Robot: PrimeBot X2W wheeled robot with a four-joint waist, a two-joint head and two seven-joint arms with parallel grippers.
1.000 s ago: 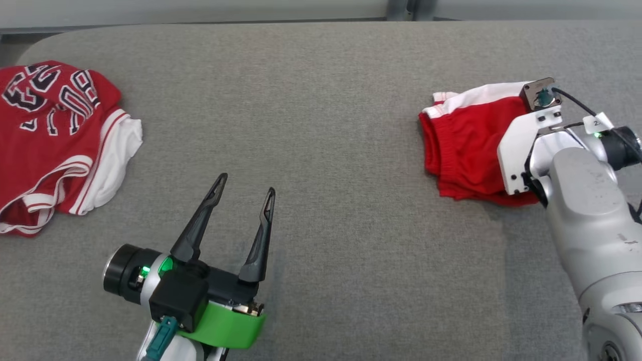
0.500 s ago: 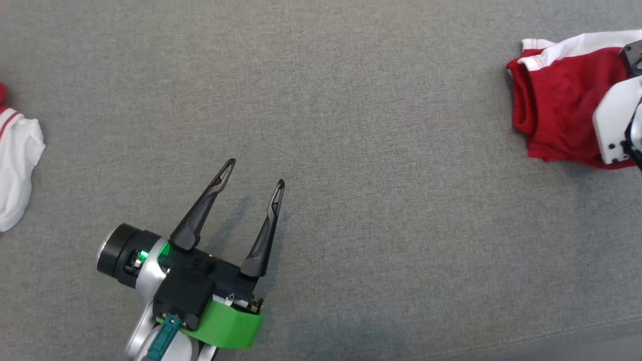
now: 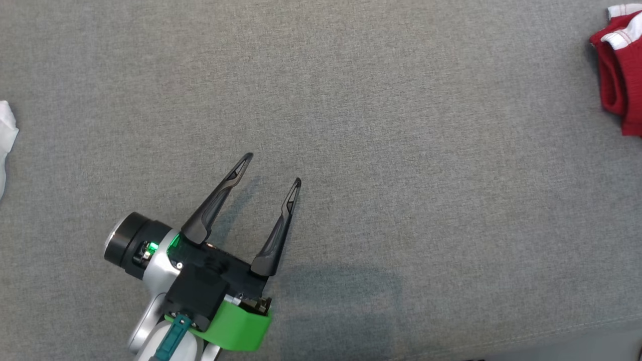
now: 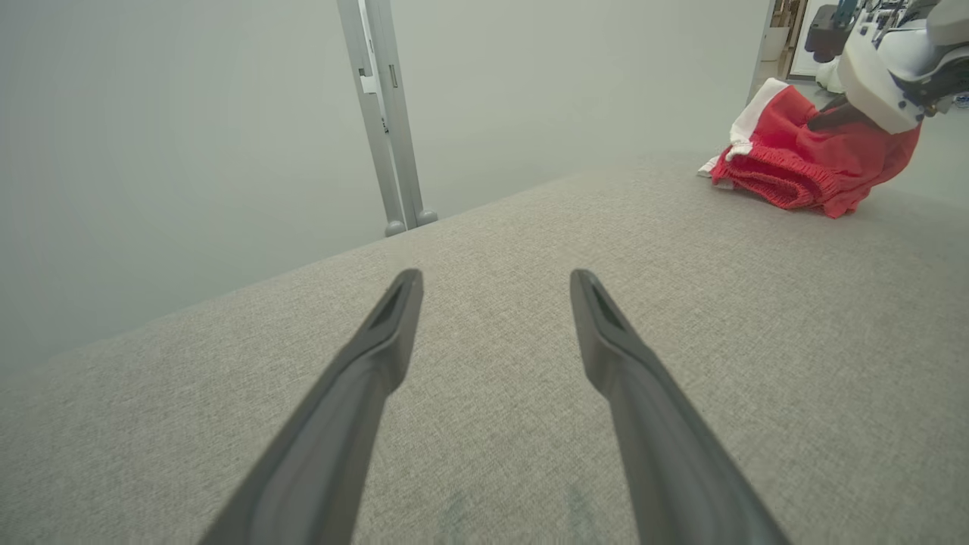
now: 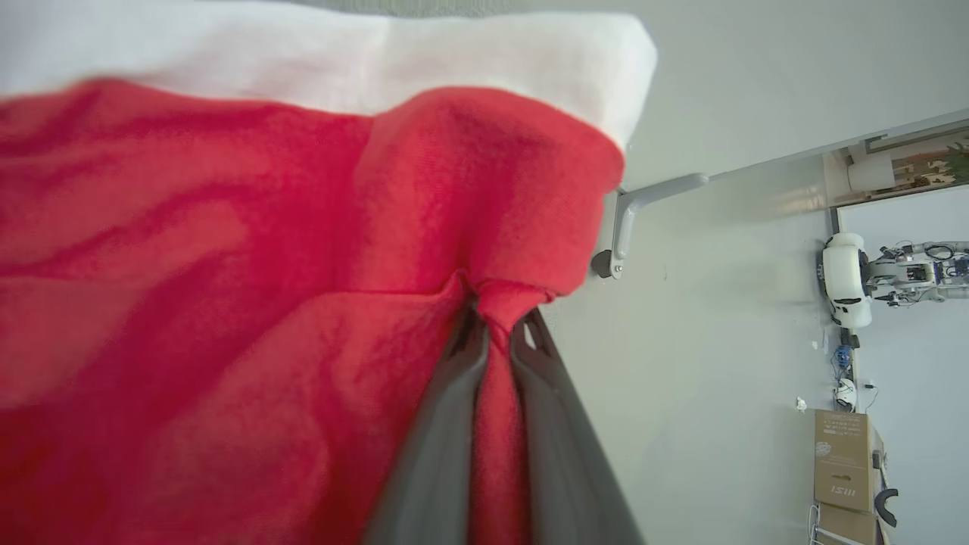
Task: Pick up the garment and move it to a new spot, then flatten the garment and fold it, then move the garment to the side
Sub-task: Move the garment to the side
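The garment (image 3: 616, 80) is red cloth with white trim, bunched at the right edge of the head view on the grey fabric table (image 3: 401, 150). In the right wrist view my right gripper (image 5: 500, 318) is shut on a pinched fold of the garment (image 5: 227, 265), which hangs in folds to its left. The left wrist view shows the garment (image 4: 802, 163) far off at the upper right, with my right arm's white wrist housing (image 4: 878, 76) over it. My left gripper (image 3: 274, 168) stands open at the lower left, a little above the table, with nothing between its fingers (image 4: 378, 356).
The white corner of another cloth (image 3: 5, 135) lies at the left edge of the head view. The table's front edge (image 3: 577, 336) runs along the lower right. A metal post (image 4: 386, 113) stands behind the table. Another robot (image 5: 848, 280) and cardboard boxes (image 5: 840, 462) stand on the floor.
The head camera has moved down and closer, so both cloths have slid out to the picture's edges and my right arm has left it. Both grippers keep their state.
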